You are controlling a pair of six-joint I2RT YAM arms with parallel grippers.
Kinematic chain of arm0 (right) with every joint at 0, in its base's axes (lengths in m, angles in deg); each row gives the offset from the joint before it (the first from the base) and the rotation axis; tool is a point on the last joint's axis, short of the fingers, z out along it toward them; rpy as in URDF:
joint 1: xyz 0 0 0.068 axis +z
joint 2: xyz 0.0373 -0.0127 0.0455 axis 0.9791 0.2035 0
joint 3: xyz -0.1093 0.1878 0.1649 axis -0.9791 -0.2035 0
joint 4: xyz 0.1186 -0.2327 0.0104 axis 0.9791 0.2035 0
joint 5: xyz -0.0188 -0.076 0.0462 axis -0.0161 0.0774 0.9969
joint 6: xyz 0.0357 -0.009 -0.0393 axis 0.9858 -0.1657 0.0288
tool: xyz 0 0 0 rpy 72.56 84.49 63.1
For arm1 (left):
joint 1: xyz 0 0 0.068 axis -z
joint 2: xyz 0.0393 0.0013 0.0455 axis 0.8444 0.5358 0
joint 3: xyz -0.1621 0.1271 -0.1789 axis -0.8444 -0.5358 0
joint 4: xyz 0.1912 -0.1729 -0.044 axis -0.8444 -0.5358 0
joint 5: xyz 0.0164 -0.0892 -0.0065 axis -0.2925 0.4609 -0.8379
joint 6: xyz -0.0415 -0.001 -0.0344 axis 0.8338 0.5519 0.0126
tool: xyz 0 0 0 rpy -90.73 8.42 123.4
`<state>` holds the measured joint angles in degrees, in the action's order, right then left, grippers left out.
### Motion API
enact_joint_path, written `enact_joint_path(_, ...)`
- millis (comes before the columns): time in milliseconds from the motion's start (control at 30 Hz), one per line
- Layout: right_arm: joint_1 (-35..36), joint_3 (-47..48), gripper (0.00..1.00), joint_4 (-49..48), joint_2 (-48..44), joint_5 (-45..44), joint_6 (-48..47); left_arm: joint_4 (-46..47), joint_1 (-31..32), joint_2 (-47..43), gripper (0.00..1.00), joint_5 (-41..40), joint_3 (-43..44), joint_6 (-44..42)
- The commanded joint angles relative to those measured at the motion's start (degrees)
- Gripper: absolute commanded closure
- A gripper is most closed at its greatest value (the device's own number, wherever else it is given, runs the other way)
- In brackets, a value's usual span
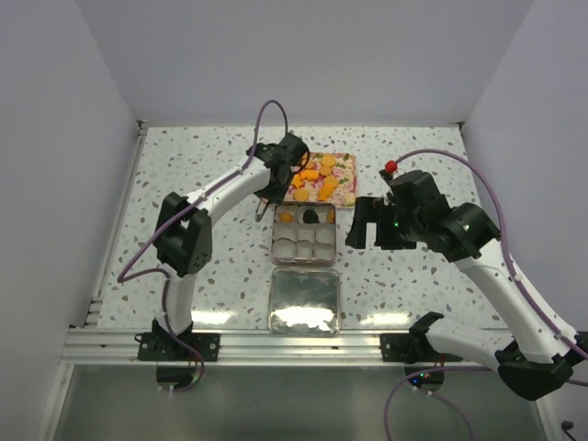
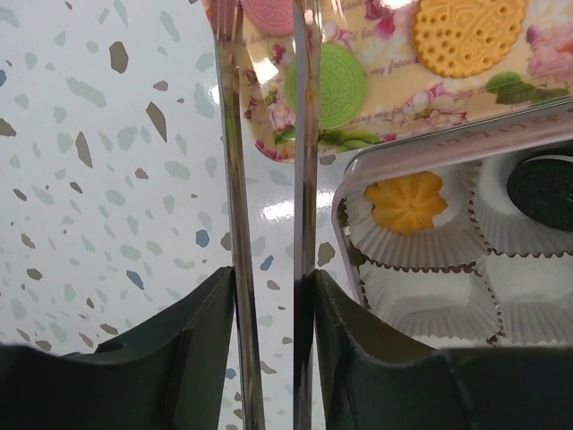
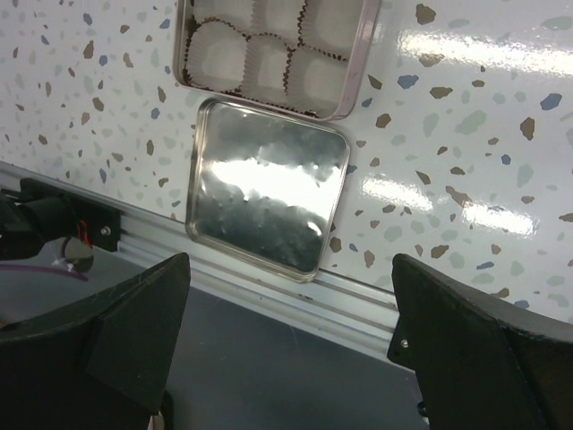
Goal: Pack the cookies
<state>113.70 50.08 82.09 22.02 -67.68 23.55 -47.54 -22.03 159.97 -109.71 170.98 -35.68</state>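
Jaws: left tips cut off near pink cookie (image 2: 269,13), grip unclear; right spread wide.

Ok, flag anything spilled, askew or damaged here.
Nothing stands out. The cookies lie on the floral tray or in paper cups inside the tin, none loose on the table. The lid lies inside-up just in front of the tin, roughly square to it.

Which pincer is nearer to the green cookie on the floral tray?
Left. The left pincer is just beside the green cookie; the right pincer hangs apart, to the right of the tin.
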Motion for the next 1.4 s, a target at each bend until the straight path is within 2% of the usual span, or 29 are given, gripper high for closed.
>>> enact_joint_path(0,-0.20,-0.81,0.01,-2.97,-0.39,-0.53,1.50,2.32,-0.59,-2.18,0.58,0.03,-1.70,-1.30)
enact_joint_path(400,-0.20,-1.60,0.01,-6.22,0.57,1.22,2.21,-1.81,-0.68,-6.30,0.59,0.73,6.48,-1.83)
enact_joint_path(700,-0.11,-1.86,0.01,-9.22,2.51,3.86,1.94,-2.07,-0.50,-14.74,0.62,4.51,-0.02,-0.25)
enact_joint_path(1167,-0.20,-2.74,0.01,-10.44,4.09,6.32,-0.08,-0.93,8.19,-33.37,0.62,9.26,-18.21,1.42)
enact_joint_path(1367,-0.20,-3.71,0.01,-11.06,4.00,6.85,0.19,-0.14,9.87,-37.86,0.63,12.85,-24.28,2.47)
